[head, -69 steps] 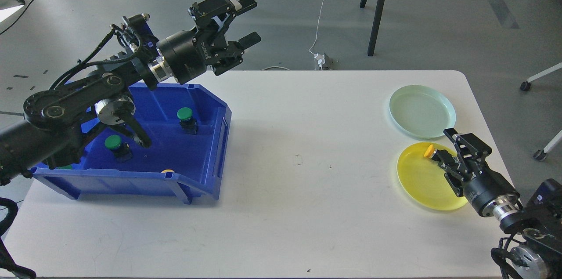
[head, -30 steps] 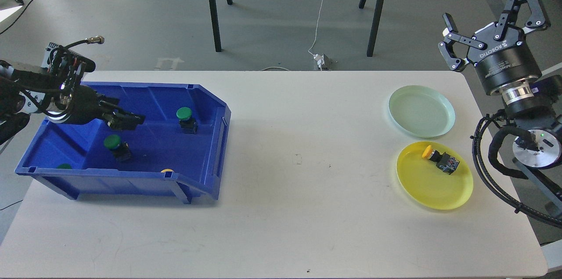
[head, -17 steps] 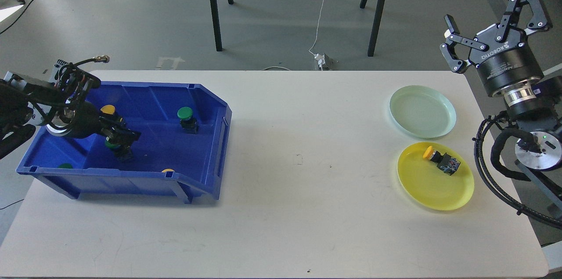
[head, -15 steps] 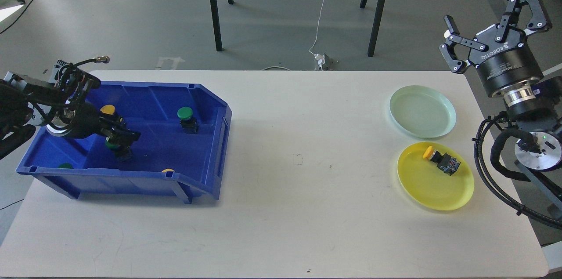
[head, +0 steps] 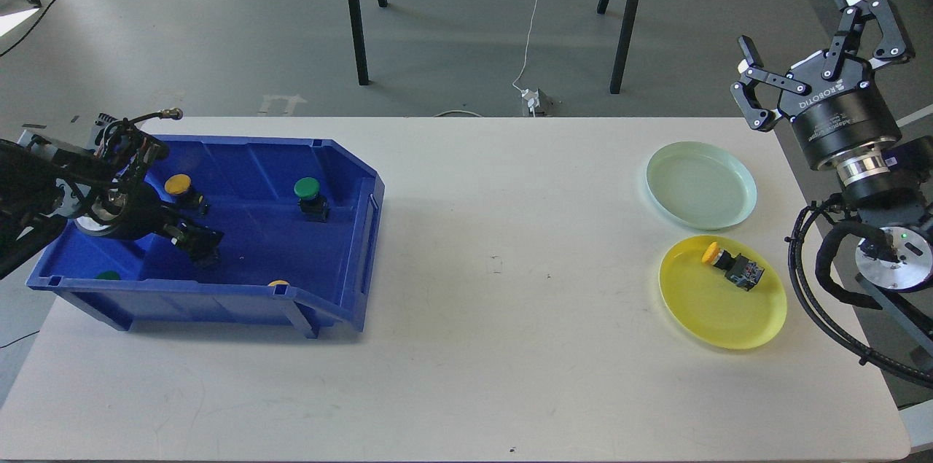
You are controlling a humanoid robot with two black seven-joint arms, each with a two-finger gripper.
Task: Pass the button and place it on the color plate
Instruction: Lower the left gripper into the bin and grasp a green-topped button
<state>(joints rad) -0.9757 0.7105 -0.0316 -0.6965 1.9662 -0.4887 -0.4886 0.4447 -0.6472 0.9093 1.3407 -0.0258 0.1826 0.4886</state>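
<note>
My left gripper (head: 195, 242) is down inside the blue bin (head: 357, 230), at the spot where a green button stood. That button is now hidden under it. The fingers are dark and I cannot tell how they stand. Also in the bin are a yellow button (head: 179, 186), a green button (head: 308, 195), a green cap (head: 108, 275) and a yellow cap (head: 277, 283) by the front wall. A yellow button (head: 732, 267) lies on the yellow plate (head: 718, 321). The pale green plate (head: 700, 186) is empty. My right gripper (head: 818, 47) is open and empty, raised beyond the table's right edge.
The bin stands on the left of the white table (head: 496, 317), and both plates are near the right edge. Black stand legs (head: 355, 18) and a white cable (head: 536, 11) are on the floor behind the table.
My left gripper has sunk lower in the bin, over the green button, which no longer shows. My right gripper has moved up and aside and stays open.
</note>
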